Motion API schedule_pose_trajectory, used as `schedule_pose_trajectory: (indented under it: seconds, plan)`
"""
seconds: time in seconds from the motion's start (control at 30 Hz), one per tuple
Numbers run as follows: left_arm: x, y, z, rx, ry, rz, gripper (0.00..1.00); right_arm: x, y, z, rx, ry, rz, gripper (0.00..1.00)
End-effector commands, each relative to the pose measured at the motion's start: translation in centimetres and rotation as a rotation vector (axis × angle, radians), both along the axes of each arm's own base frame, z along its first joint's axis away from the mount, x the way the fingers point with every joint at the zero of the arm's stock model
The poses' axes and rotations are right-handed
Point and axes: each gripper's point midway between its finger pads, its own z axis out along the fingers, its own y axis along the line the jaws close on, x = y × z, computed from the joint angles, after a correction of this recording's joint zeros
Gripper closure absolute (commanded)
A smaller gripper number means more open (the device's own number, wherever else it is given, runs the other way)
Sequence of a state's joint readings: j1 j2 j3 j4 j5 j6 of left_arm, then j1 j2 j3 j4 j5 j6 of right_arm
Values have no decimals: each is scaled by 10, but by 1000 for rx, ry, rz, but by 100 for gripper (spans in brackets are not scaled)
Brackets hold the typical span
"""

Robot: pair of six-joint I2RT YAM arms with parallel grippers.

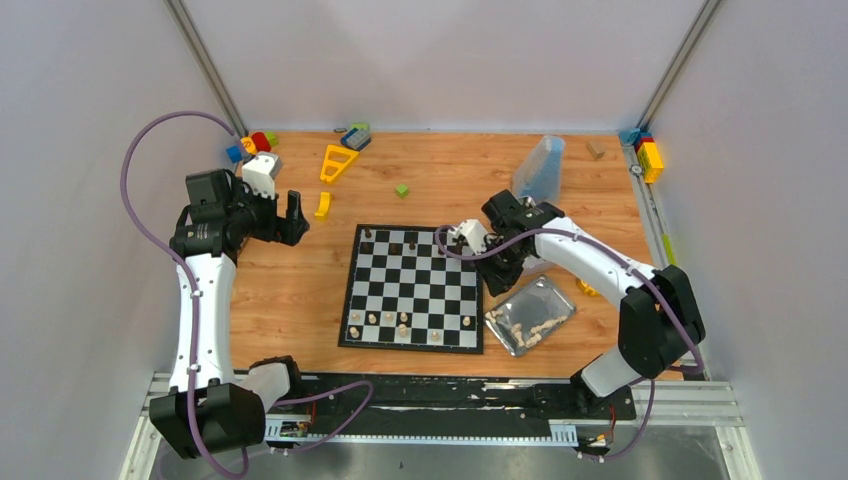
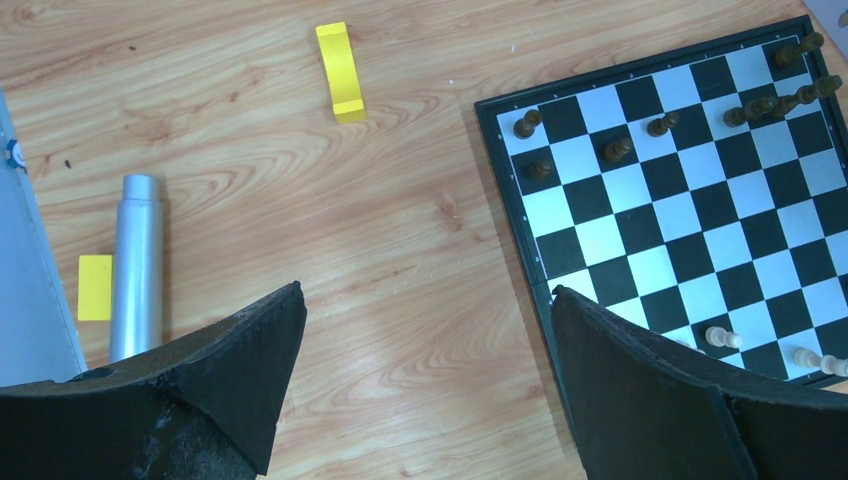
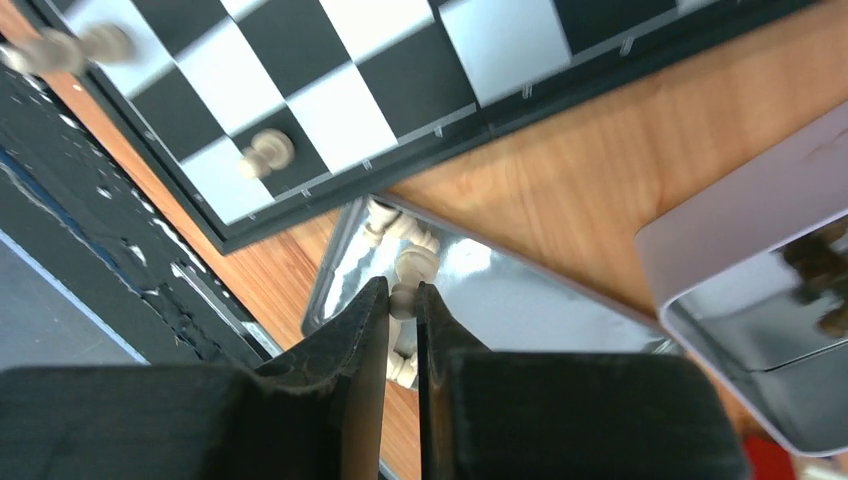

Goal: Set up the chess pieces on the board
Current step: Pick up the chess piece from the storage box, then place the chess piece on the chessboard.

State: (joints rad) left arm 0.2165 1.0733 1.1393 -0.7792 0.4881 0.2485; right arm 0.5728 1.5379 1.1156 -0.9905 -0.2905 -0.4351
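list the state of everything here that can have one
left gripper, open and empty above the table
right gripper, shut on a cream piece above the metal tray
board, partly set: dark pieces far side, cream pieces near side
metal tray, holding loose pieces

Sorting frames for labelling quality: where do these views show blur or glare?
Right wrist view: the far cream pieces on the board are smeared and the metal tray gleams, but the cream piece in the right gripper is crisp. Left wrist view: sharp throughout. Top view: even light.
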Motion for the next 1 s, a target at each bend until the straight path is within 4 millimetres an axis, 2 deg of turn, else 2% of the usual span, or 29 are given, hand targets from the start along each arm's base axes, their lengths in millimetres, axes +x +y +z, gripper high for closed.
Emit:
schedule_pose_trajectory:
  seconds: [0.0,0.13,0.27,0.37,0.6,0.97]
  plan:
    - [4,2,9,1,-43,6,0,10,41,35,99,-52,73,94]
    - [4,4,11,9,-47,22,0,7,71,37,100,-42,150,94]
    - [3,9,13,30,-59,42,0,-7,95,21,74,-7,229,94]
    - [2,10,16,39,-68,50,0,-17,106,8,54,16,270,94]
    - [2,10,13,42,-66,46,0,-31,115,-13,7,46,322,94]
    - [2,8,12,38,-64,36,0,-35,108,-24,-42,46,330,94]
